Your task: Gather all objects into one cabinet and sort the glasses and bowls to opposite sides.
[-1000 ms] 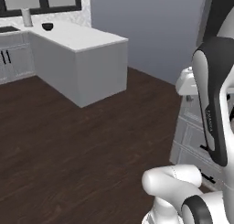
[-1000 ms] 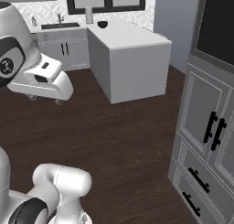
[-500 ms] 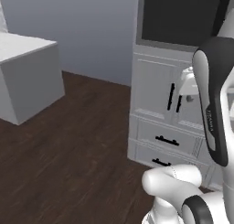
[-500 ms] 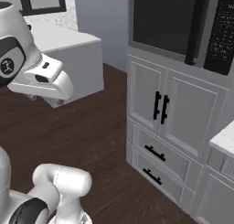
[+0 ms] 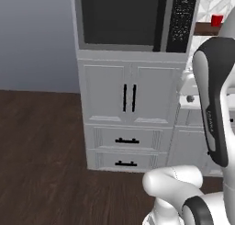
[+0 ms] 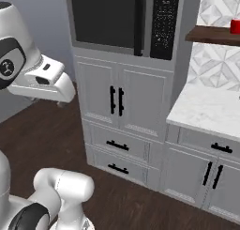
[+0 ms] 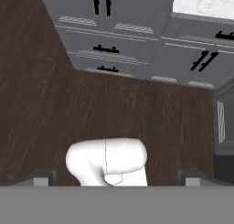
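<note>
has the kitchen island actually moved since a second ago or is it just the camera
Cannot tell of the island itself: the whole picture has swung, so the base turned. Both base views now face the tall oven cabinet, with a red cup on the wooden shelf.

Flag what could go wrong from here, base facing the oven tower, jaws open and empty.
1. The red cup sits high on the dark wooden shelf, near the frame edge in both base views; reaching it may need a long stretch over the counter.
2. The arm is some way off the tall oven cabinet; swinging it after driving closer could clip the door handles.
</note>
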